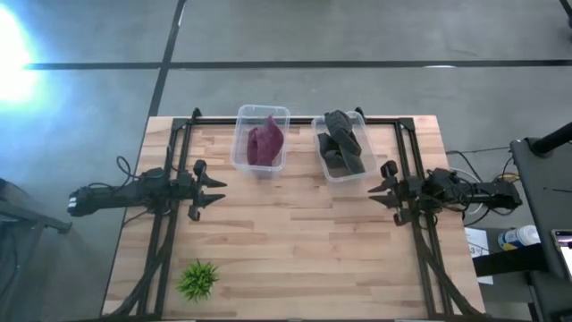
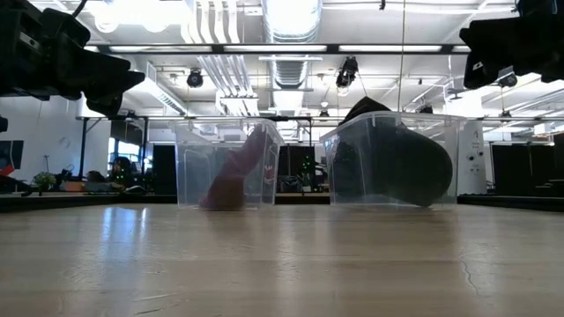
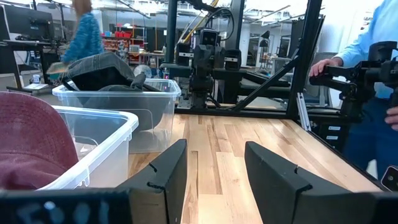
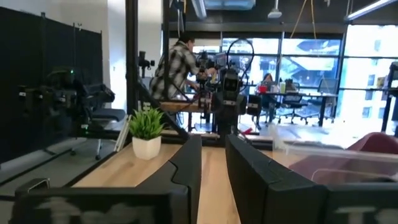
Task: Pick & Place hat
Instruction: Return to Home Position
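Observation:
A maroon hat lies in the left clear bin at the table's far side; it also shows in the low view as the maroon hat and in the left wrist view as the maroon hat. Dark grey hats fill the right clear bin, and the pile sticks up above its rim. My left gripper hovers open near the table's left side, just nearer than the left bin. My right gripper hovers by the right side, nearer than the right bin, with a narrow gap between its fingers.
A small potted green plant stands near the table's near-left corner. Bare wood lies between the two grippers. Black frame rails run along both sides of the table. People stand beyond the table, among them a person in a blue sleeve.

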You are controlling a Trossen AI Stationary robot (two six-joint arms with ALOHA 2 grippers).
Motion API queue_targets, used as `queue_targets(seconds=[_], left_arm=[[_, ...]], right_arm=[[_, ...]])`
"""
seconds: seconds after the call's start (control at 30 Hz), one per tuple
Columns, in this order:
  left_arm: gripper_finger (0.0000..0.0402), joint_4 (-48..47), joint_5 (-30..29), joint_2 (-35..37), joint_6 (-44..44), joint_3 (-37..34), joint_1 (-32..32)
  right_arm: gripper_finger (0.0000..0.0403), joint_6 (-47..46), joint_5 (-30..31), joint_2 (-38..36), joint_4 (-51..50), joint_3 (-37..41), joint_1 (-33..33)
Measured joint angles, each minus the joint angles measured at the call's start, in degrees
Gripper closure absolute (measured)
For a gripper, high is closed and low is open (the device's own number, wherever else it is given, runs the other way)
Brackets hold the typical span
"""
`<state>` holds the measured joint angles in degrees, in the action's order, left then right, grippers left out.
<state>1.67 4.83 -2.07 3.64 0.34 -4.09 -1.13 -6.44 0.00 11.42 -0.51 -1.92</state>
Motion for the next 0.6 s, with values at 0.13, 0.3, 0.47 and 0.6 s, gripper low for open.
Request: queue_targets(seconds=[0.13, 0.3, 0.47, 0.6], left_arm=[[0.0246, 0.0, 0.0, 0.0, 0.0, 0.0, 0.0], [0.0246, 0.0, 0.0, 0.0, 0.0, 0.0, 0.0], [0.0246, 0.0, 0.0, 0.0, 0.0, 0.0, 0.0], [0.0246, 0.0, 0.0, 0.0, 0.0, 0.0, 0.0]], right_arm=[[0.0335, -0.3, 0.0, 0.1, -1.7, 0.0, 0.0], [0.0335, -0.4, 0.1, 0.2, -2.1, 0.0, 0.1], [0.0335, -0.4, 0.1, 0.2, -2.1, 0.0, 0.1], [0.0335, -0.4, 0.1, 0.5, -2.1, 0.0, 0.1]])
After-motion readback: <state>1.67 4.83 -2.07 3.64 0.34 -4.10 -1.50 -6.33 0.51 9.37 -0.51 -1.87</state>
